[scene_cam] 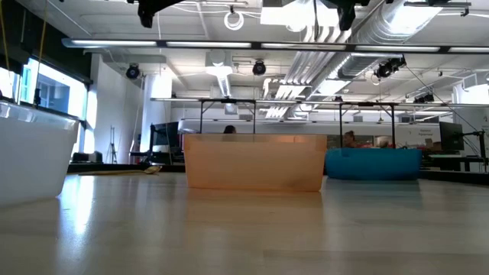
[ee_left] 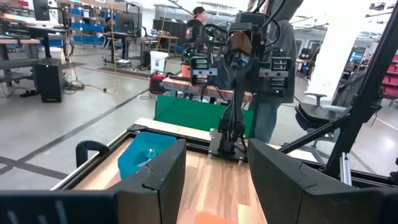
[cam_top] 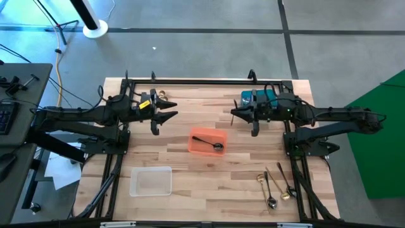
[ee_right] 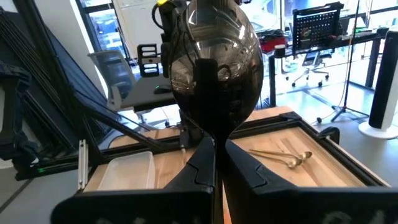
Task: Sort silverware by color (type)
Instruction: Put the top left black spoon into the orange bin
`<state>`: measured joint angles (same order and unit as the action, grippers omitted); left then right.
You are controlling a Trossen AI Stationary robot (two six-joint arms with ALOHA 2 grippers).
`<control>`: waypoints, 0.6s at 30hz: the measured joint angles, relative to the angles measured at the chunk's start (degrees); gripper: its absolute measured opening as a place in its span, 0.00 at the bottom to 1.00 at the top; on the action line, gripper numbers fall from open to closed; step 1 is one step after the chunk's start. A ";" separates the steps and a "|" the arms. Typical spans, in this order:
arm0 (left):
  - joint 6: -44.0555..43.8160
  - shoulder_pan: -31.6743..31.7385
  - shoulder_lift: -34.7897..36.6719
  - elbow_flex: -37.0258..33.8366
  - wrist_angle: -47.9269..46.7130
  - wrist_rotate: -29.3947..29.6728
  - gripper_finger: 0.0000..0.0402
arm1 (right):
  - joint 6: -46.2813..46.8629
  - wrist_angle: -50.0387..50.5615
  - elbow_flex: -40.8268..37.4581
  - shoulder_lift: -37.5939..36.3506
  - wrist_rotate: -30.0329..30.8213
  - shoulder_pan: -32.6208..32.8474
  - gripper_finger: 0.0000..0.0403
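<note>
One black spoon (cam_top: pixel 209 144) in orange bin (cam_top: pixel 196 135) | apparently between spread left gripper (cam_top: pixel 166 117), pinched right gripper (cam_top: pixel 241 115)

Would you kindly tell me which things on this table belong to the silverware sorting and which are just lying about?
Part of the job:
- black spoon inside the orange bin
- clear bin
- blue bin
- loose spoons at the near right
- gold pieces at the far left

Just lying about:
- green board off the table
- cables on the floor
</note>
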<state>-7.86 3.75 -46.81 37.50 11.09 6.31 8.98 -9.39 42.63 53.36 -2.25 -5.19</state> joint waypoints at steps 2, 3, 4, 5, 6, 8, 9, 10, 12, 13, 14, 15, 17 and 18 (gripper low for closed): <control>-0.02 0.00 0.00 0.00 -0.02 0.25 0.40 | 0.01 -0.01 0.00 0.02 -0.02 0.00 0.00; -0.02 0.00 0.00 0.00 -0.02 0.25 0.40 | 0.00 -0.09 0.00 0.02 -0.10 0.00 0.00; -0.02 0.00 0.00 0.00 0.00 0.26 0.40 | 0.01 -0.06 0.00 0.02 -0.17 0.00 0.00; -0.04 0.00 0.00 0.02 -0.02 0.24 0.40 | 0.02 -0.05 0.00 0.02 -0.18 0.00 0.00; -0.03 0.00 0.00 0.02 -0.02 0.26 0.40 | 0.02 -0.11 0.00 0.02 -0.19 0.00 0.00; -0.04 0.00 0.00 0.02 -0.01 0.26 0.40 | 0.13 -0.17 0.00 0.02 -0.44 0.00 0.00; -0.04 0.00 0.00 0.02 -0.02 0.26 0.40 | 0.13 -0.15 0.00 0.02 -0.79 0.00 0.00; -0.04 0.00 0.00 0.02 -0.02 0.26 0.40 | 0.15 -0.15 0.00 0.02 -0.91 0.00 0.00; -0.04 0.00 0.00 0.02 -0.02 0.28 0.40 | 0.46 -0.17 0.00 0.02 -1.01 0.00 0.00; -0.05 0.00 0.00 0.02 -0.02 0.26 0.40 | 0.79 -0.17 0.00 0.02 -1.00 0.00 0.00; -0.07 0.00 0.00 0.02 -0.02 0.28 0.40 | 1.07 -0.15 0.00 0.02 -1.02 0.00 0.00; -0.07 0.00 0.00 0.03 0.00 0.28 0.40 | 1.09 -0.17 0.00 0.02 -1.01 0.00 0.00; -0.07 0.00 0.00 0.04 -0.02 0.31 0.40 | 1.14 -0.31 0.01 0.27 -1.02 0.00 0.00; -0.08 0.00 0.00 0.04 0.00 0.31 0.40 | 1.41 -0.42 0.09 0.72 -1.00 0.00 0.00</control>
<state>-7.93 3.75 -46.81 37.54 11.09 6.61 10.39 -9.81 42.72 54.08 -3.25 -5.19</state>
